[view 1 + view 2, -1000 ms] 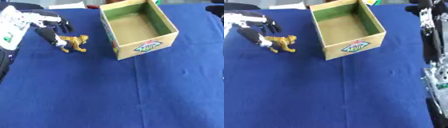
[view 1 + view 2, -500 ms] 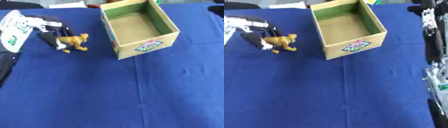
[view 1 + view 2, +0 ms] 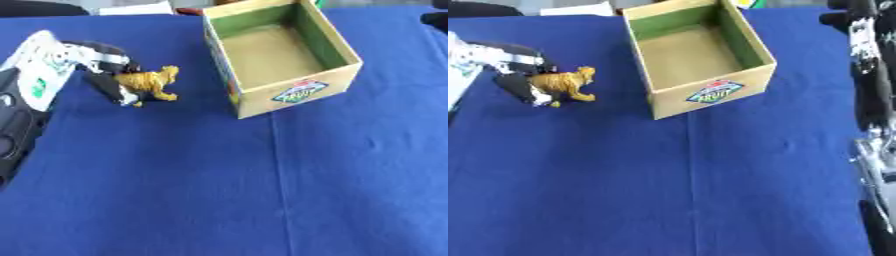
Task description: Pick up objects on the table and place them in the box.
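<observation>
Blue cloth is covering the counter [image 3: 262,190] from edge to edge. Cardboard box [image 3: 282,55] is sitting open-topped toward the far side, green on its inner walls, tan on its floor, a small colourful label showing on the near face. Nothing is lying inside it as far as the floor shows.

Toy tiger [image 3: 150,82], orange-brown, is standing on the cloth to the left of the box, near it but apart, head pointing toward the box.

Left hand [image 3: 109,70] is reaching in from the left edge, black fingers with white and silver parts curling down around the rear of the tiger and touching it; the fingertips are meeting the cloth just behind and beside the animal. Whether the tiger is lifted off the cloth cannot be told; its feet appear to be on the surface.

Right arm is showing as a dark upright shape along the right edge of the right eye view; its hand is showing at the top right corner.
</observation>
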